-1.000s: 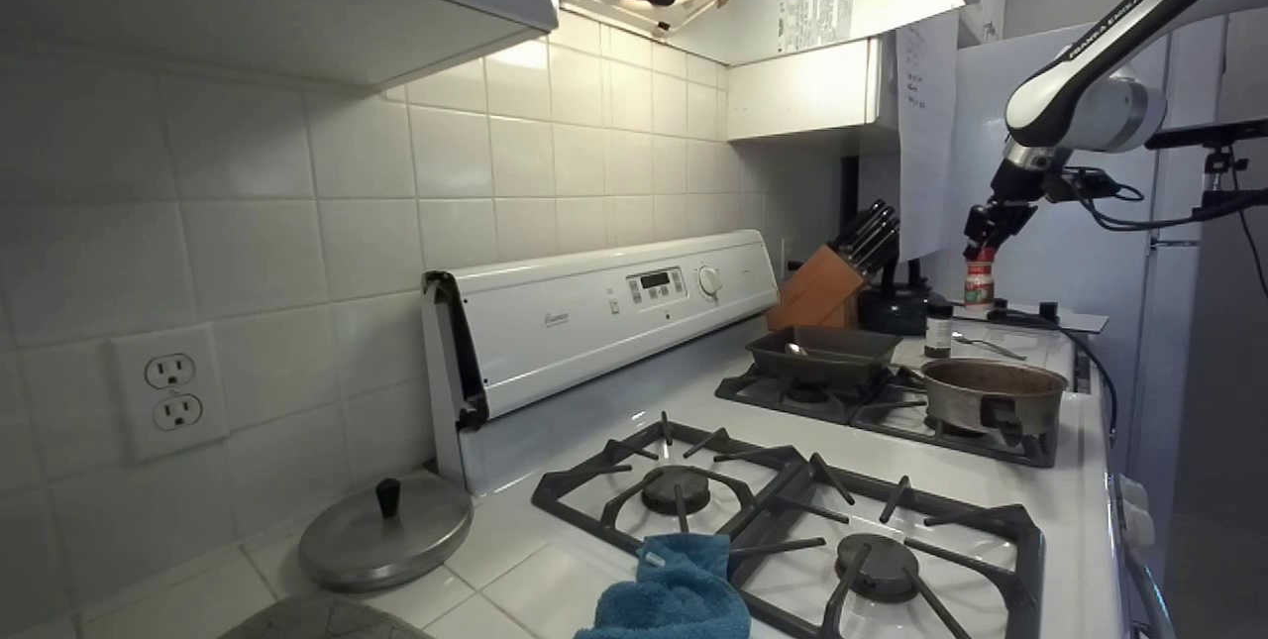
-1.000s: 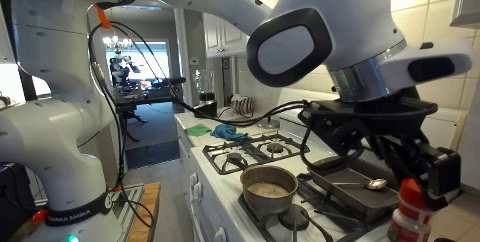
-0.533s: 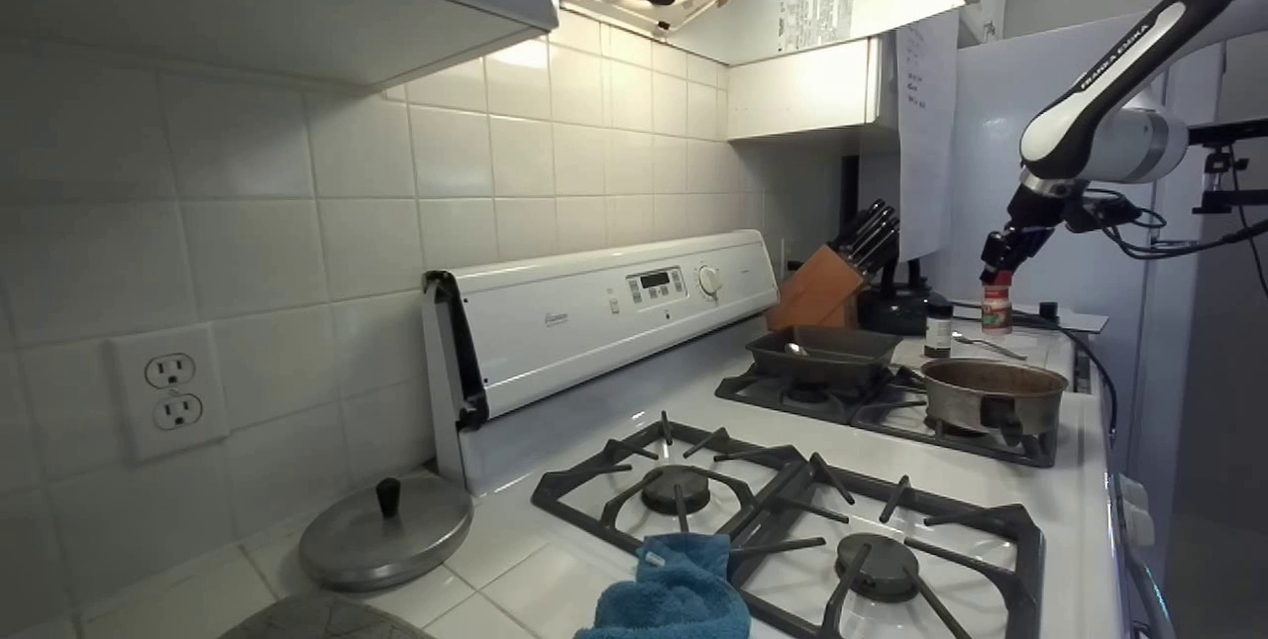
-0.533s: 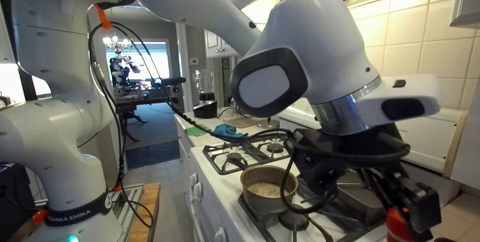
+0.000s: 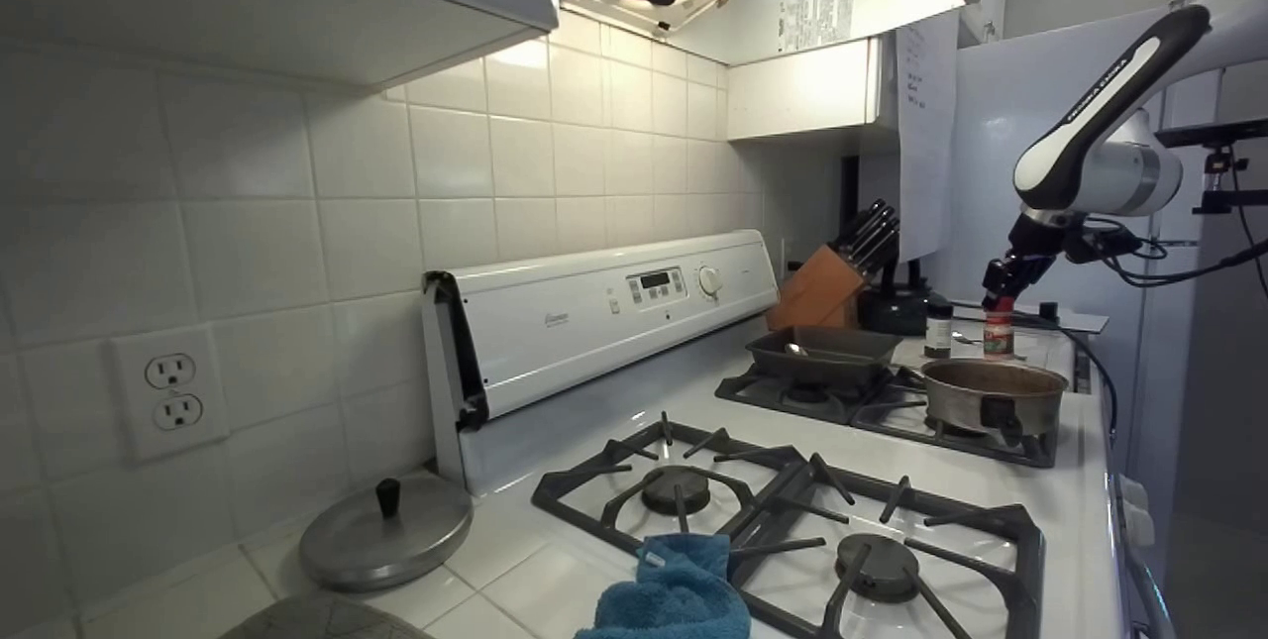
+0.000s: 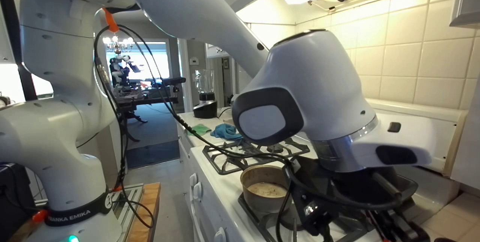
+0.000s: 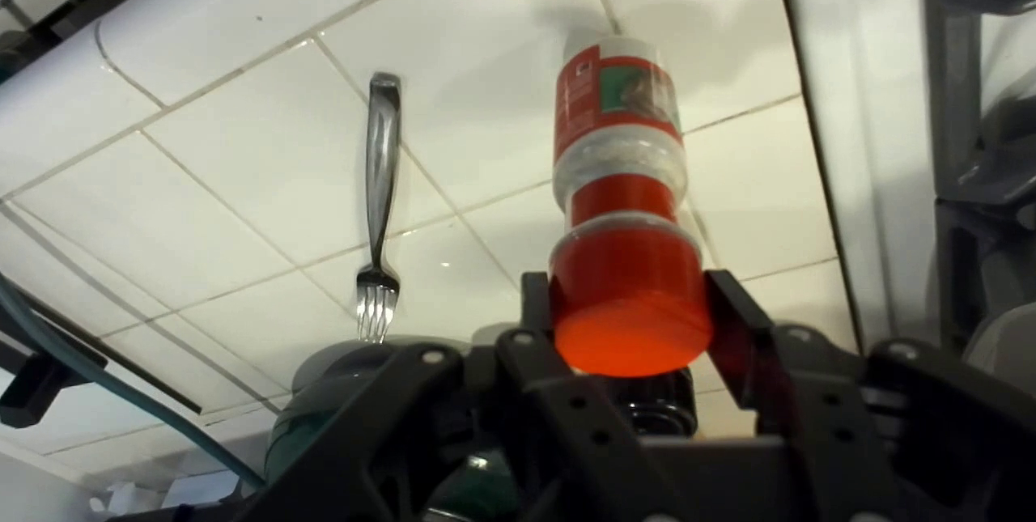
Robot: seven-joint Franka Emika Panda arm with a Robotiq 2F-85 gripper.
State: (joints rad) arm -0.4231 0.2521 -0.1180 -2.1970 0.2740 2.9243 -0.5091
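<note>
Over a white-tiled counter (image 7: 267, 142), the gripper (image 7: 631, 303) clasps a red-capped bottle (image 7: 622, 194) by its top, the bottle's long axis roughly upright beneath the grip, with a fork (image 7: 382, 166) lying near.

Hand (image 7: 634, 303) clamped on a red-capped bottle (image 7: 619, 150) over the white tiled tabletop (image 7: 235, 190).

Pads (image 7: 536, 301) touch the red cap (image 7: 635, 287) on both sides; bottle base points away from the hand, red label (image 7: 579, 101) with a green patch. Can't tell if the base touches the tabletop. In the wrist view: metal fork (image 7: 382, 158) left of the bottle, apart from it, tines toward the hand. Shiny black round object (image 7: 662, 405) just below the cap, mostly hidden. Dark green rounded item (image 7: 312, 405) lower left, partly behind the hand. Teal cable (image 7: 146, 402) crosses the lower-left corner; dark grate (image 7: 955, 77) at the right edge.
</note>
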